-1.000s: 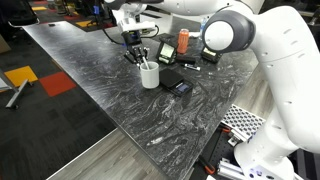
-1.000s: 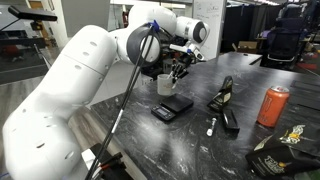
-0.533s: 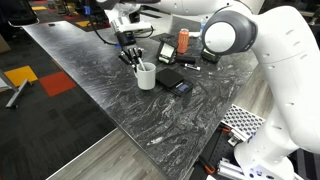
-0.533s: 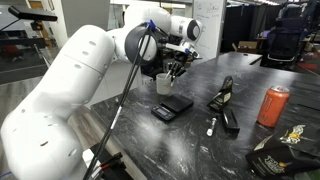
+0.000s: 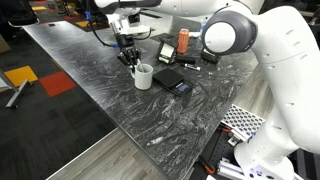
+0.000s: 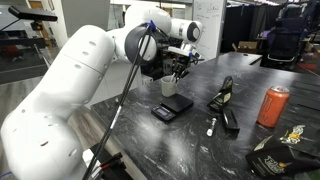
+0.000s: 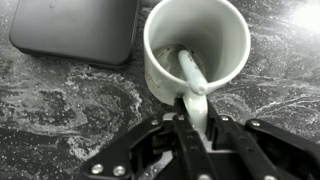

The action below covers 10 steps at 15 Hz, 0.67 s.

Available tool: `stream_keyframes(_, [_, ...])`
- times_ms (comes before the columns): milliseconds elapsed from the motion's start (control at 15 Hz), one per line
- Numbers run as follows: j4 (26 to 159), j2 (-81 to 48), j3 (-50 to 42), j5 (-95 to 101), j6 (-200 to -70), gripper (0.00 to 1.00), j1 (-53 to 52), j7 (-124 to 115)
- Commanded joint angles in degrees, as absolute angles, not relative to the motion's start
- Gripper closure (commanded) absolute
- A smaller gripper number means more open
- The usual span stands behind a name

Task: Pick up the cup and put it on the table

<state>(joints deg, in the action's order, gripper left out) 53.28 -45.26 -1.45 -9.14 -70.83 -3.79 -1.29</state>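
The white cup (image 5: 143,76) stands upright, and your gripper (image 7: 196,108) is pinching a thin white piece at its rim. The cup is just beside the black square pad (image 7: 75,30), which lies on the dark streaked table (image 5: 80,60).

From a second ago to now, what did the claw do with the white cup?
The claw grips a thin white piece that stands in the cup, and claw and cup shifted together a little to the left in an exterior view. I can't tell whether the cup is lifted off the table. Nothing was let go. The orange can and the black pad stayed put.
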Motion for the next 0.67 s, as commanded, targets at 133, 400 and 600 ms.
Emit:
stream_keyframes(133, [57.6, -42.14, -1.63, -7.95, -70.32, 0.38, -3.76, 1.91])
stream_keyframes(400, [57.8, -40.58, -2.58, -5.18, -73.75, 0.1, -4.33, 3.25])
stream_keyframes(600, [60.12, -36.17, -3.24, -0.45, -81.53, 0.0, -5.4, 3.59])
